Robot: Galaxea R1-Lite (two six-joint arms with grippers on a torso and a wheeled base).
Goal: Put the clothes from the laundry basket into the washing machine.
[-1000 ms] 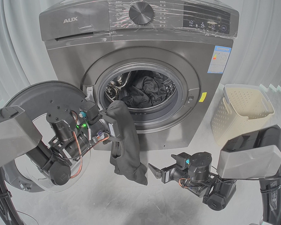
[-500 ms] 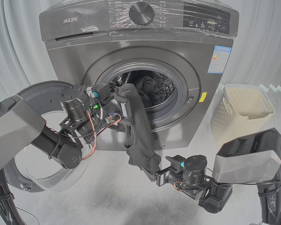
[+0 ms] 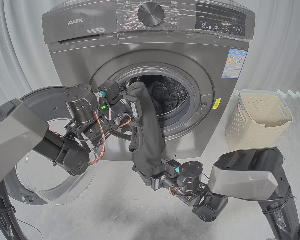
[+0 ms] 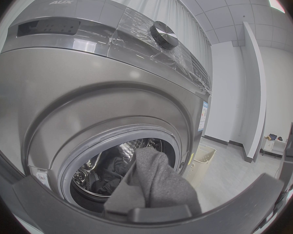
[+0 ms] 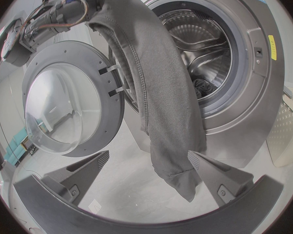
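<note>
The left pincer (image 3: 134,99) pinches the grey garment (image 3: 146,130) at the washing machine's (image 3: 90,64) mouth; its tail hangs outside. The right pincer (image 5: 146,166), spread at that tail, may miss it, leaving cloth draped over the rim (image 3: 176,135).

Charcoal-grey knit garment (image 3: 146,130): plain, tonal stitching. Gunmetal-grey metal washing machine (image 3: 76,60): blue-and-white label (image 3: 234,63), yellow sticker (image 3: 216,103). Black crumpled clothes (image 3: 163,92): plain. Cream perforated plastic laundry basket (image 3: 238,130): dotted hole pattern. My right gripper (image 5: 146,156): dark grey, stippled pads (image 5: 102,158).
</note>
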